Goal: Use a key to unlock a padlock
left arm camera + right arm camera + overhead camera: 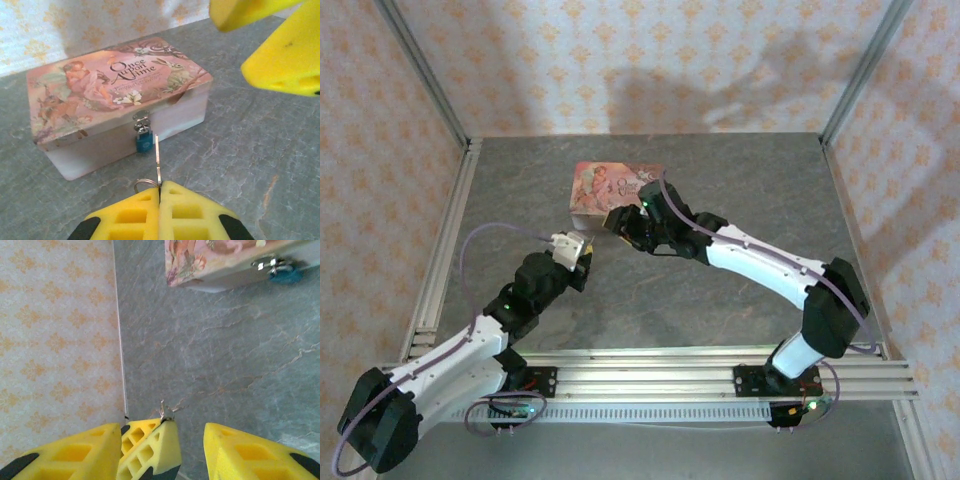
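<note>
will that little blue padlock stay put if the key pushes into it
Likely it swings: the padlock hangs by its thin shackle from the clasp on the tin, so a push from the key could tip it aside. It looks tiny and light, offering little resistance. The thin key, pinched in the left gripper, might twist too.

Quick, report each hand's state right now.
Left hand: closed, holding the key.
Right hand: open, holding nothing.
</note>
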